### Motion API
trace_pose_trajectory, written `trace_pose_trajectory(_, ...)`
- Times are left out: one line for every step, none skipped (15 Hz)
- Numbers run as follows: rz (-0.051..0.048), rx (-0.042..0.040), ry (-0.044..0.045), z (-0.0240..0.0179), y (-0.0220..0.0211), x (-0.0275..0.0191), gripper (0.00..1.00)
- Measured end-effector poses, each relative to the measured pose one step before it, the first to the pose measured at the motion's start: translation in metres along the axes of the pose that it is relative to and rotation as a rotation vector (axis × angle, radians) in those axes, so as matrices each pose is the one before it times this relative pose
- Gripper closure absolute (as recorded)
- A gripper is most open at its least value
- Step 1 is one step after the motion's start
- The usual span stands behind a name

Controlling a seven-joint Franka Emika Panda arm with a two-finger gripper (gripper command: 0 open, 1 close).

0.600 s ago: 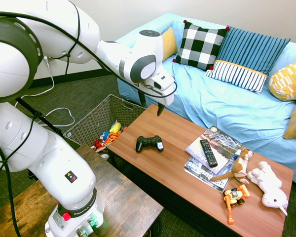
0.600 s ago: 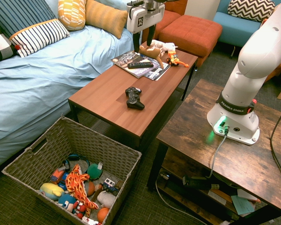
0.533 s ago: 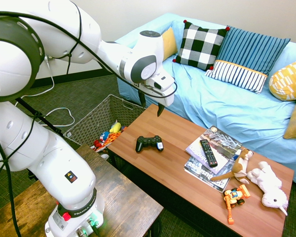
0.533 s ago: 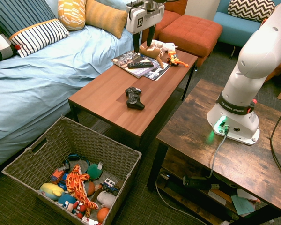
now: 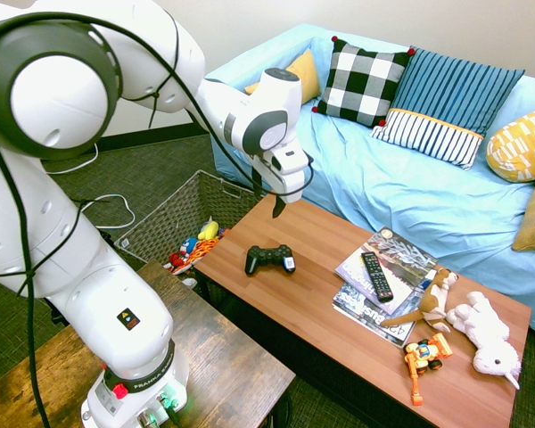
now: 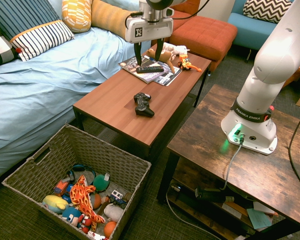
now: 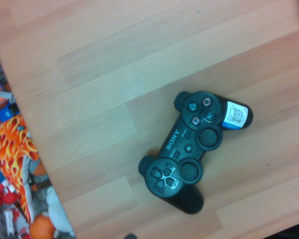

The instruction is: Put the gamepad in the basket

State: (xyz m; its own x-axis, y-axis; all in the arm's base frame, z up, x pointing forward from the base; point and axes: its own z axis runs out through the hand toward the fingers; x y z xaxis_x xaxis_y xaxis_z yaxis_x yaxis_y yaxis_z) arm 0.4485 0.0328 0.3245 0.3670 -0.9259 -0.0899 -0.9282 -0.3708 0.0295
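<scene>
I am reaching out over the coffee table (image 5: 294,303) with my wrist bent so my gripper (image 6: 147,53) is pointing straight down, fingers spread apart and holding nothing. The gamepad (image 6: 143,104) is lying flat on the wood below my fingertips, apart from them, its buttons facing up in the wrist view (image 7: 192,149). The basket (image 6: 75,170) is sitting on the floor lower down, beyond the table's end, with toys inside.
</scene>
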Motion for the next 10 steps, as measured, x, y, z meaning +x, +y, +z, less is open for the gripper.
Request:
trace_pose_trajectory(0.05771, -0.01069, -0.01554, 0.01494, -0.00372, 0.00214, 0.0)
trace_pose_trajectory(0.05293, -0.00219, -0.02246, 0.01632, -0.0042, 0.00159, 0.0)
trace_pose_trajectory(0.04341, 0.0062, -0.01736, 0.01394, -0.00503, 0.00129, 0.0)
trace_pose_trajectory(0.03897, 0.00623, -0.00948, 0.01219, -0.00519, 0.00185, 0.0)
trace_pose_trajectory(0.03412, 0.0017, -0.00349, 0.01208, -0.00449, 0.00209, 0.0)
trace_pose_trajectory(0.0307, -0.00301, 0.00148, 0.01351, -0.00338, 0.00211, 0.0)
trace_pose_trajectory(0.0242, -0.00405, 0.00264, 0.01322, -0.00341, 0.00135, 0.0)
trace_pose_trajectory(0.02114, -0.00924, 0.00245, 0.01318, -0.0032, 0.00063, 0.0)
trace_pose_trajectory(0.02339, -0.01192, 0.00398, 0.01287, -0.00315, 0.00141, 0.0)
trace_pose_trajectory(0.01806, -0.01484, 0.00319, 0.01112, -0.00302, 0.00283, 0.0)
